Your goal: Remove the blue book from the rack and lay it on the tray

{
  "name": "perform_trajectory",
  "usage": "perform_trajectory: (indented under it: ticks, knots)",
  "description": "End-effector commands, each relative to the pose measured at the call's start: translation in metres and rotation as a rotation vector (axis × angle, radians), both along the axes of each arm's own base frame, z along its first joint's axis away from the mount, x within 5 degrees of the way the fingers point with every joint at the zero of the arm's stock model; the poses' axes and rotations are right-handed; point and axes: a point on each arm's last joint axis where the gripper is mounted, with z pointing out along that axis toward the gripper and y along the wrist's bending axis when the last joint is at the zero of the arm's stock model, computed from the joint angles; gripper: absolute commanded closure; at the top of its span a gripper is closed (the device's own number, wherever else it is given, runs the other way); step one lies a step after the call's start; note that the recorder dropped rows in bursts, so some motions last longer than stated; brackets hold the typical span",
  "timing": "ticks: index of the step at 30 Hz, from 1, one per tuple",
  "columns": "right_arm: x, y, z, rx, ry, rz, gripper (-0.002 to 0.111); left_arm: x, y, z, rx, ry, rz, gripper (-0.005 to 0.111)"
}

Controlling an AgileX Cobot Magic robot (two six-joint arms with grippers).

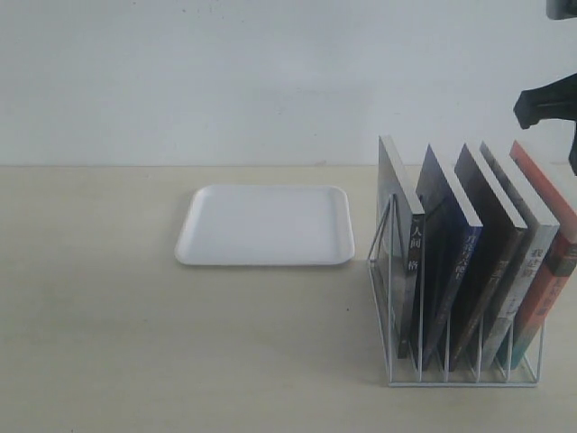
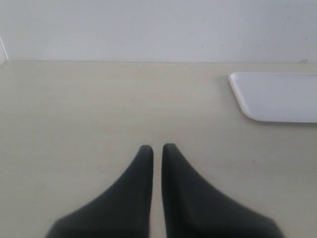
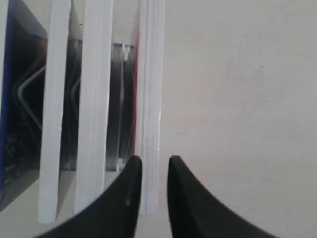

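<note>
The blue book (image 1: 451, 242) stands in the second slot from the left of the white wire rack (image 1: 389, 298), between a grey-black book (image 1: 403, 225) and a dark book. Just a blue strip of the blue book (image 3: 6, 129) shows at the edge of the right wrist view. My right gripper (image 1: 552, 101) hangs above the rack's right end. Its fingers (image 3: 154, 159) are a little open and empty over the red-orange book's page edges (image 3: 151, 89). The white tray (image 1: 264, 225) lies flat to the left of the rack. My left gripper (image 2: 157, 147) is shut and empty over bare table, with the tray's corner (image 2: 277, 96) ahead of it.
The rack holds several leaning books, with the red-orange one (image 1: 550, 262) at the far right. A pale wall runs behind the cream table (image 1: 99, 316). The left arm is out of the exterior view.
</note>
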Motion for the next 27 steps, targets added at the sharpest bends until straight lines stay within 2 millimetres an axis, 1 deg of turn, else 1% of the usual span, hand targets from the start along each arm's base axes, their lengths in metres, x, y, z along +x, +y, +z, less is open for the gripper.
perform_trajectory:
  ticks: [1, 2, 12, 14, 20, 27]
  knots:
    - [0.0, -0.001, 0.001, 0.013, -0.014, 0.001, 0.061, 0.0, 0.0, -0.001, 0.004, -0.004, -0.009, 0.101]
    - [0.0, -0.001, 0.001, 0.01, -0.012, -0.002, 0.059, 0.0, 0.0, -0.001, 0.004, -0.004, -0.009, 0.101]
    - [0.0, -0.002, 0.0, -0.001, -0.009, -0.002, 0.06, 0.0, 0.0, -0.001, 0.004, -0.004, -0.009, 0.101]
    - [0.003, -0.001, -0.003, -0.007, 0.003, -0.001, 0.06, 0.0, 0.0, -0.001, 0.004, -0.004, -0.009, 0.101]
    - [0.017, 0.001, -0.023, -0.032, 0.078, -0.004, 0.06, 0.0, 0.0, -0.001, 0.004, -0.004, -0.009, 0.101]
    - [0.024, 0.003, -0.035, -0.043, 0.112, -0.003, 0.06, 0.0, 0.0, -0.001, 0.004, -0.004, -0.009, 0.101]
